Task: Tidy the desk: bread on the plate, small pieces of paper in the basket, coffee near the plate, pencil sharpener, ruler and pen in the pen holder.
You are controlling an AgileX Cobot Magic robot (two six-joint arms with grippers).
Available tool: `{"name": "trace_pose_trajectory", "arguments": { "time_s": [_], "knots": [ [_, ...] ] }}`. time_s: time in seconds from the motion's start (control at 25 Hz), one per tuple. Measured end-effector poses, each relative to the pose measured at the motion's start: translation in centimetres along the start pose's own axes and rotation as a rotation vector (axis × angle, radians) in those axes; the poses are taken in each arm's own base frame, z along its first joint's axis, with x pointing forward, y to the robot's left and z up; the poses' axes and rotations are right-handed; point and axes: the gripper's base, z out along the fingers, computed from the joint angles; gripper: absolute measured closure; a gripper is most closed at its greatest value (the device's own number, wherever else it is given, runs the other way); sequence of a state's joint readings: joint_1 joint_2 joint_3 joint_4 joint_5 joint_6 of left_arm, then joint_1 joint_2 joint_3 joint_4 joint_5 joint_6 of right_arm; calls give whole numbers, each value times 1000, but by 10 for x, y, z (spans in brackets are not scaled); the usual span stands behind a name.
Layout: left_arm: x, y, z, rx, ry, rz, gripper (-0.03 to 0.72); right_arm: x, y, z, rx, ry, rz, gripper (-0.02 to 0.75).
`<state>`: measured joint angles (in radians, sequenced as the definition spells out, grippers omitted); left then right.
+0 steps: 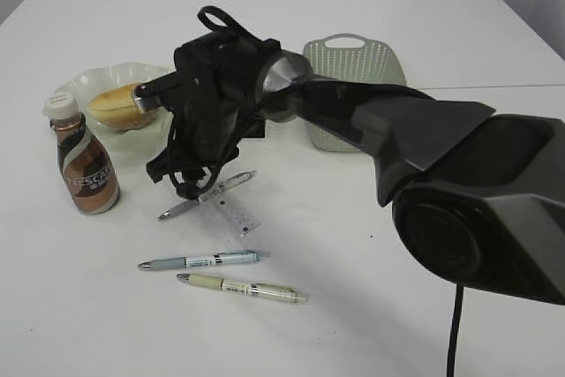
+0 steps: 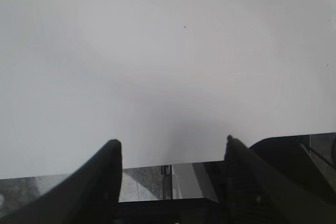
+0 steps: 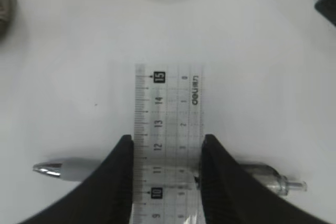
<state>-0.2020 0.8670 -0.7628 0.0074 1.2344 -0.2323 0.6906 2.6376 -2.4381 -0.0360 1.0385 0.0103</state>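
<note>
The clear ruler point(image 3: 168, 108) lies across a silver-grey pen point(image 3: 63, 169) on the white desk point(image 3: 252, 77). My right gripper point(image 3: 167, 139) is shut on the ruler, one finger on each long edge near the 11–12 marks. In the exterior view the right gripper point(image 1: 205, 190) points down at the ruler point(image 1: 238, 216), just right of the plate. The bread point(image 1: 119, 105) sits on the pale-green plate point(image 1: 106, 75), and the coffee point(image 1: 84, 161) stands in front of it. My left gripper point(image 2: 170, 141) is open over bare desk. The pen holder is mostly hidden behind the right gripper; pencil sharpener and paper pieces are out of view.
The green basket point(image 1: 353, 66) stands behind the right arm. Two more pens point(image 1: 203, 260) point(image 1: 243, 288) lie toward the front of the desk. The desk's near edge runs under the left gripper. A seam line crosses the desk at the right.
</note>
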Motion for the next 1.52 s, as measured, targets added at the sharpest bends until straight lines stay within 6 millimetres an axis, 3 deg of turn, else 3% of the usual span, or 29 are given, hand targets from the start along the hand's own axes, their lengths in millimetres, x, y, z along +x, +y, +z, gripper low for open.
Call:
{"name": "trace_pose_trajectory", "arguments": {
  "time_s": [0.56,0.96,1.24,1.4,1.52],
  "knots": [
    [0,0,0,-5,-1,2,244,-6,-2,-65,3,62,4,479],
    [0,1,0,-8,0,3,244,-19,-5,-144,3,-65,9,479],
    [0,1,0,-8,0,3,244,-6,-9,-177,42,-47,-14,479],
    [0,1,0,-8,0,3,244,14,-9,-194,40,-57,-27,479],
    [0,1,0,-8,0,3,244,36,-9,-210,38,-168,-37,479]
  ]
}}
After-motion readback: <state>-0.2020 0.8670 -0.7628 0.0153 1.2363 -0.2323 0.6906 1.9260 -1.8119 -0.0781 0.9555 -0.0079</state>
